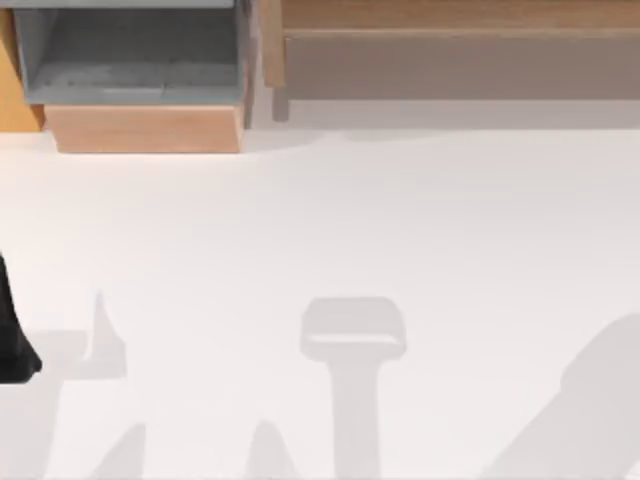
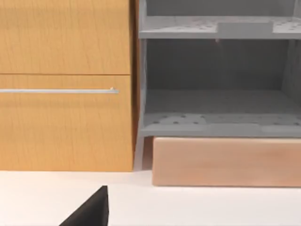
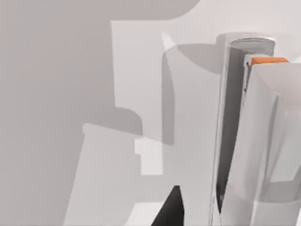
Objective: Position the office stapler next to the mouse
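One dark wedge at the bottom edge of the right wrist view marks your right gripper (image 3: 172,209). You cannot tell whether it clasps anything or hangs free.

Just beside it, along the right side of that frame, runs a white, elongated, rounded part of your own body with a dark grey strip (image 3: 237,141) and an orange tab (image 3: 268,60) at its far end. Beyond it lies the plain white floor (image 3: 56,94), crossed by grey shadows. You cannot tell whether the stapler rests on that surface.

Your left gripper (image 2: 91,212) sits parked at the left edge of the top view (image 1: 15,345), its grip state also unreadable. It faces the light wooden cabinet (image 2: 66,122) and the grey shelf unit (image 2: 216,103).

Watch for three risks:
- The stapler may pivot or slip if the hold is shallow or off-centre.
- Letting go from a height would let it bounce or roll.
- Lowering before you have fixed the mouse's position could nudge the mouse, or leave the stapler well apart from it.
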